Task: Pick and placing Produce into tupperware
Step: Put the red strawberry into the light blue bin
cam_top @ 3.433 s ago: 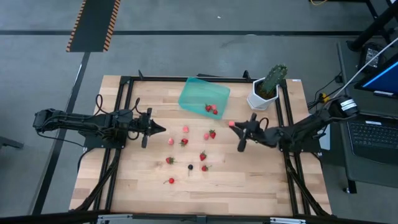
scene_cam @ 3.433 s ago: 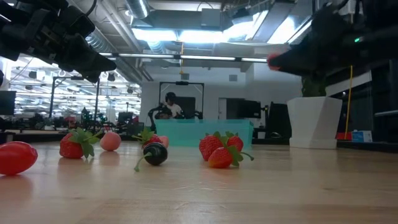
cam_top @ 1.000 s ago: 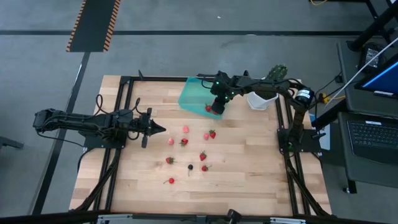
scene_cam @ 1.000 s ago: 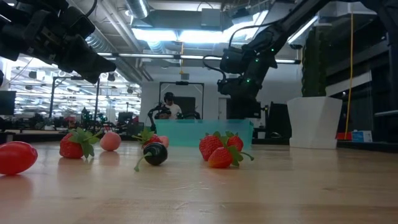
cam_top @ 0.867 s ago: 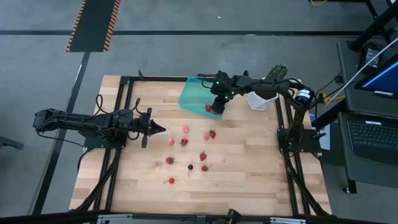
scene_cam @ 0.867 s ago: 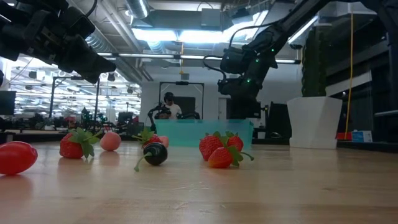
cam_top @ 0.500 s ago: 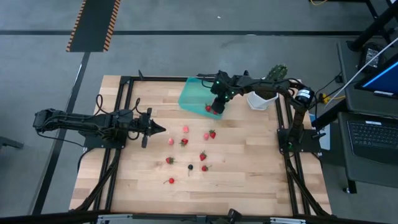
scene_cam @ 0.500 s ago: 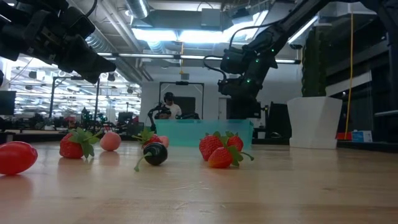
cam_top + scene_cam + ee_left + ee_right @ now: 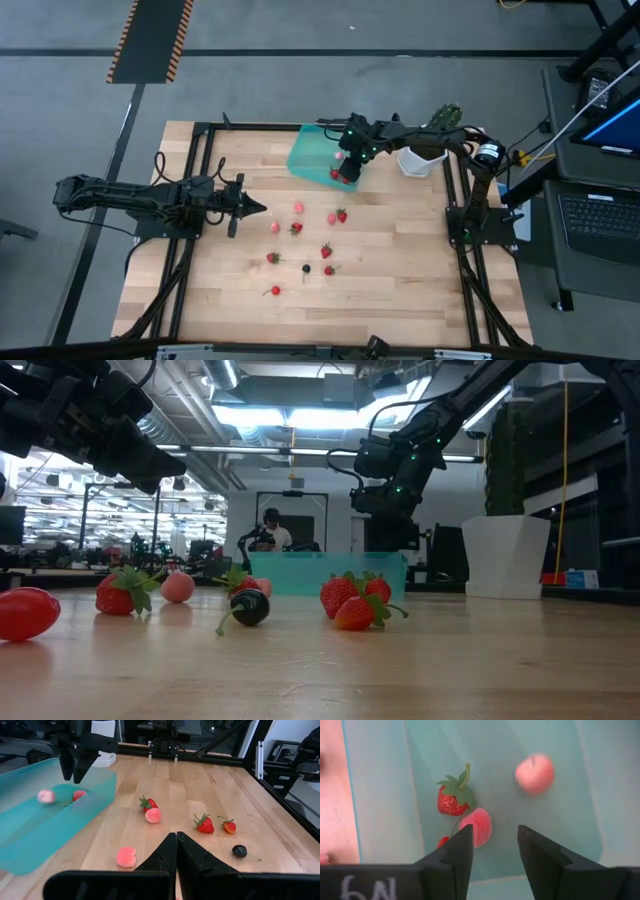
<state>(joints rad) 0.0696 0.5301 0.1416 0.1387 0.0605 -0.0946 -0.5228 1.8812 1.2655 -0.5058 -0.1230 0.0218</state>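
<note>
The teal tupperware (image 9: 312, 150) lies at the table's far middle. My right gripper (image 9: 495, 837) hangs open over its right end, fingers pointing down, with nothing between them. Below it in the tupperware lie a red strawberry (image 9: 452, 800), a pink piece (image 9: 477, 826) and a pale pink berry (image 9: 535, 773), which is blurred. Several more pieces of Produce (image 9: 298, 207) lie loose on the wood in the middle, among them a dark one (image 9: 306, 268). My left gripper (image 9: 262, 209) waits shut at the left, level above the table.
A green plant in a white pot (image 9: 430, 140) stands right of the tupperware, close to my right arm. Black frame rails (image 9: 195, 180) run along the table's left and right sides. In the low view a person (image 9: 272, 525) sits far behind the table.
My right gripper has moved from the table's right side down over the tupperware's right end and has let go of the pale pink berry, which now shows free in the tupperware just beside the fingers.
</note>
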